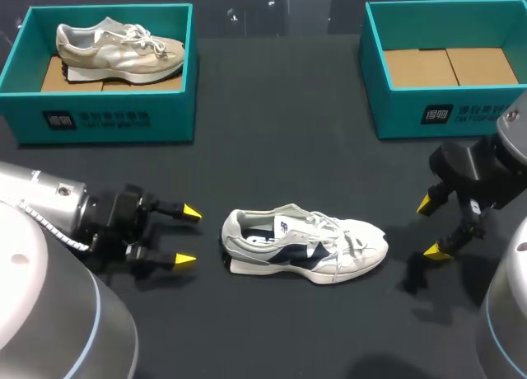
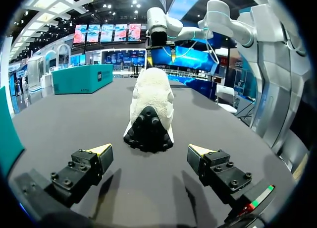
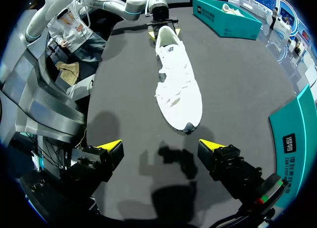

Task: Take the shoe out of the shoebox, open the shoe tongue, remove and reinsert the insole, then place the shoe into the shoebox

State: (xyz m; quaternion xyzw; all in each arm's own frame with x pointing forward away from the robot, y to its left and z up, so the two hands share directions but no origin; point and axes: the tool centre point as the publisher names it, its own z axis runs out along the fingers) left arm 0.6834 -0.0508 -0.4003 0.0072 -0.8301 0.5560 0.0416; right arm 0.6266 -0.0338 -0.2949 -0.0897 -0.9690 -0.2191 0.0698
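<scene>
**Pinning the heel before opening the tongue**

Head view: the shoe [image 1: 305,245] is sitting upright mid-table. Its heel is facing the left gripper [image 1: 188,236] and its toe the right gripper [image 1: 431,226]. Both are gaping and holding nothing. I judge the left should be pinching the heel while the right is lifting the tongue. The laces are lying across it and are likely to resist. A tan shoe [image 1: 119,45] is filling the left box [image 1: 107,123], and the right box [image 1: 449,111] is standing well apart.

Left wrist view: the heel is waiting just ahead of the spread fingers.

Right wrist view: the toe is pointing at the spread fingers, not touching them.
</scene>
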